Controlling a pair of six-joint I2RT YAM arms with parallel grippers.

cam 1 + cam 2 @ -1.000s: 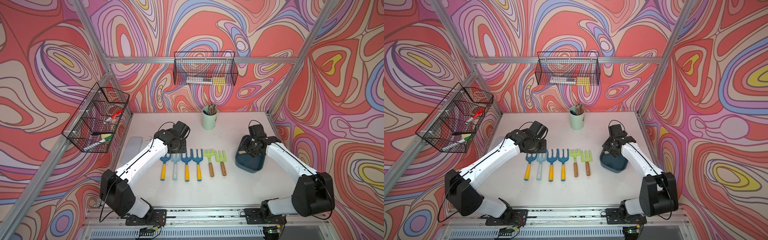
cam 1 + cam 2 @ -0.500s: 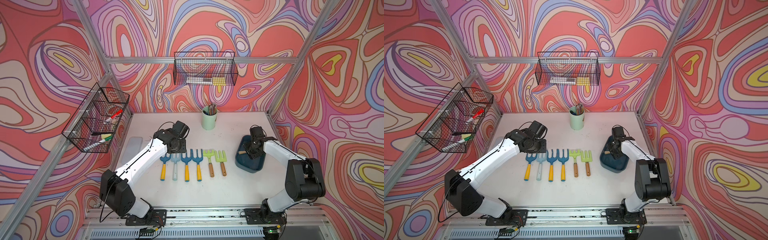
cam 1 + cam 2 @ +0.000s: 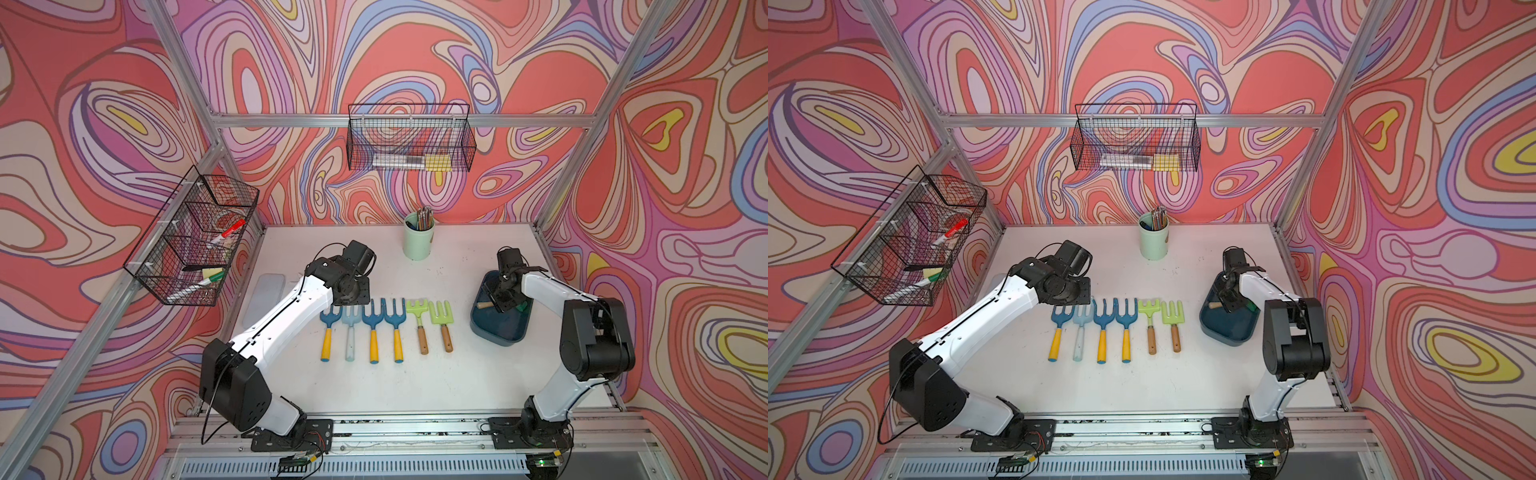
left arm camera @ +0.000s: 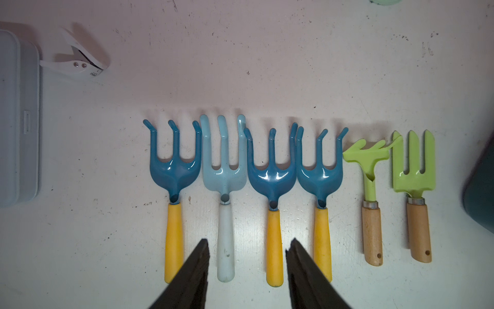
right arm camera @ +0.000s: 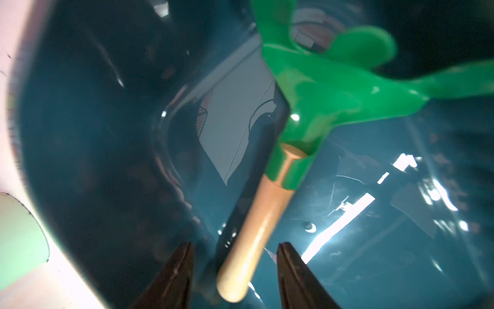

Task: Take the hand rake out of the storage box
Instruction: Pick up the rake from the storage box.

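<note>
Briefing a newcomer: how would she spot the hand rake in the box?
Find the dark teal storage box by the right arm. The hand rake lies inside, wooden handle between the right gripper's open jaws. Its head is deep green, unlike the lime and blue tools lined up outside.

A: Colour of storage box (image 3: 494,330)?
B: Dark teal-blue, glossy. Inside, hand rake (image 5: 334,91): bright green head, pale wooden handle.
A: And table (image 3: 415,386)?
B: White, flecked with dark scuffs. Three dark blue forks (image 4: 271,176), yellow handles; one pale blue fork (image 4: 224,176), white handle; two lime-green tools (image 4: 413,176), tan wooden handles. Mint-green cup (image 3: 418,245); pale grey lid (image 3: 269,291).
A: And walls (image 3: 415,62)?
B: Swirling coral, lilac, blue, yellow bands, dark-outlined.
</note>
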